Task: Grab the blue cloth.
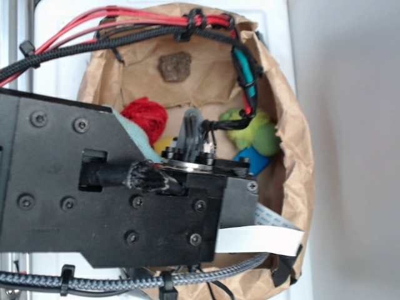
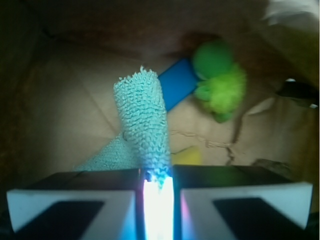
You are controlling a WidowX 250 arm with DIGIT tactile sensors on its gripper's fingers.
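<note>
Wrist view, left to right: the long pale teal-blue fuzzy cloth strip (image 2: 142, 117) rises from the brown paper bag's floor (image 2: 70, 100), its end pinched between my clenched fingers (image 2: 158, 187); the glossy blue block (image 2: 177, 82) and green fluffy toy (image 2: 220, 80) lie beyond. I judge the grasp made. Next I lift straight up, clear of the bag.

blue block (image 2: 176, 85) and green plush (image 2: 217, 82) close behind, bare paper (image 2: 70, 100) left

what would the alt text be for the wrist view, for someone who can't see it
Wrist camera view: the gripper is shut on the blue cloth, a pale teal fuzzy strip standing up from between its fingers. Behind it, on the brown paper, lie a bright blue block and a fuzzy green toy, both blurred.
</note>
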